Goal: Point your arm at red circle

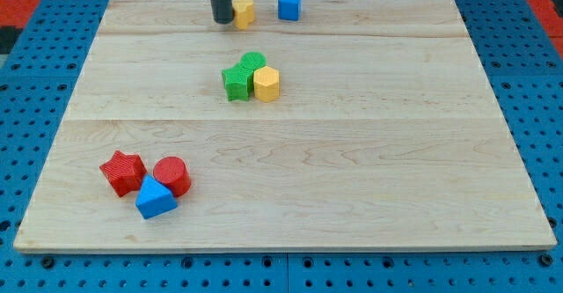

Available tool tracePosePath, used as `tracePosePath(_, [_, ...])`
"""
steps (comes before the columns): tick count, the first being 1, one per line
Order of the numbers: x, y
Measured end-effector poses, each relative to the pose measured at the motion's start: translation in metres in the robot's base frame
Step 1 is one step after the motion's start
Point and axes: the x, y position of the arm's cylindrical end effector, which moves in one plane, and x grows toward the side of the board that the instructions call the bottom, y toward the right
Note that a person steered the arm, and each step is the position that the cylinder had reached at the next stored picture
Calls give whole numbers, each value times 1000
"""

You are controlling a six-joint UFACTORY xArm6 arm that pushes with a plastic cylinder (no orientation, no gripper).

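- Pale wooden board (352,152): rectangular work surface resting on a blue perforated base (537,91); it serves here as the landmark for all positions.
- Straight dark rod, ending in my tip (222,20): stands at the board's top edge, left of centre. The arm carries no gripper, so there are no jaws to be spread or pressed together, and nothing is pinched.
- Yellow block (244,12): shape unclear, at the board's top edge, touching or just beside the tip on the view's right.
- Blue cube (289,4): at the board's top edge, near the yellow block.
- Green star block (236,81), second green block (253,62) and yellow hexagonal block (266,84): a tight cluster slightly above the board's centre.
- Red cylinder (the red circle) (171,175): near the board's bottom-left corner, well apart from the tip.
- Red star block (122,172) and blue triangular block (155,198): pressed against the red cylinder, in the same corner.
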Motion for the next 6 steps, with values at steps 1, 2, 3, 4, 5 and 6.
tracePosePath(1, [-17, 25])
tracePosePath(2, [3, 34])
tracePosePath(3, [47, 19])
tracePosePath(4, [88, -2])
tracePosePath(5, [117, -39])
tracePosePath(6, [138, -83])
